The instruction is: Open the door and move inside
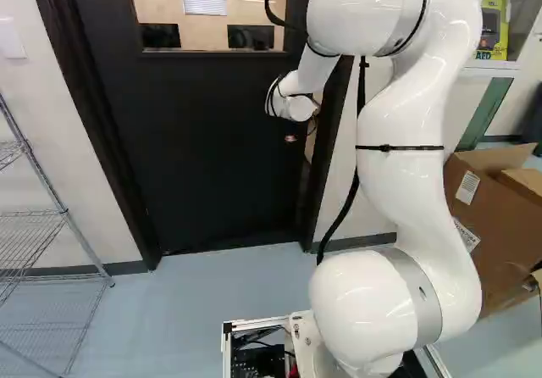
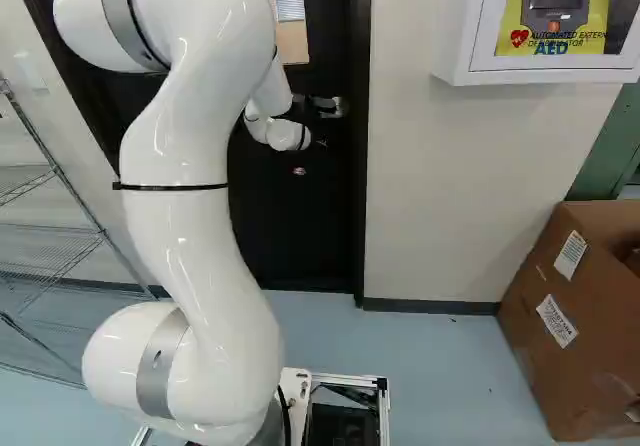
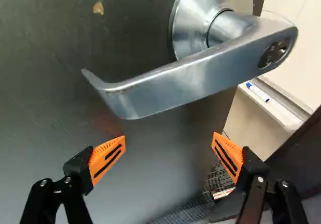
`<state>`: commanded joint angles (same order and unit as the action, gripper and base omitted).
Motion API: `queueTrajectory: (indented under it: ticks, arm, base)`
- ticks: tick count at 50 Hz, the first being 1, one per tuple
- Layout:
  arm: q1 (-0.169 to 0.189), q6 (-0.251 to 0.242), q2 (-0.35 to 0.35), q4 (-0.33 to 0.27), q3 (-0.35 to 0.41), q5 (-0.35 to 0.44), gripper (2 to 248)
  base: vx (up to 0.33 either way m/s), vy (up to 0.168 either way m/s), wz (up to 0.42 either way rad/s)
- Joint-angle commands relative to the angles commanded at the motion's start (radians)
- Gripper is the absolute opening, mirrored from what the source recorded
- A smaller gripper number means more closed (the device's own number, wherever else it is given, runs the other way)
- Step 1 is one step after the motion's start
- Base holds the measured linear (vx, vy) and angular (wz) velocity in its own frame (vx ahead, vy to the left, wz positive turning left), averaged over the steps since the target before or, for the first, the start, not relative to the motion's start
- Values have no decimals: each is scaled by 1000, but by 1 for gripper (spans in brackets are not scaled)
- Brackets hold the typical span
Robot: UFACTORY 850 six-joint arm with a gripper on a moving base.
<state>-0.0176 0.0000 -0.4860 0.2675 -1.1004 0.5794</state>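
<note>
- Black door is being seen upright in its dark frame, ahead in both base views; upper part is being taken up by a window.
- Door is being shown slightly ajar: a narrow gap is being left between its handle-side edge and the frame.
- Dark face is being marked by a small reddish-white spot below the handle.
- Silver lever handle is being carried on a round rose near that edge; its curved tip is being pointed inward across the door, its pivot end being fitted with a key cylinder.
</note>
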Motion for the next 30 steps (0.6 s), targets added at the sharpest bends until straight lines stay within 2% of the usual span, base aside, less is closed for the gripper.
queueTrajectory:
  ticks: [13,30]
  arm:
    - [-25,0,-34,-16,-43,0,247]
    - [-65,0,-77,-101,-101,0,247]
  base:
    - [0,0,0]
    - [0,0,0]
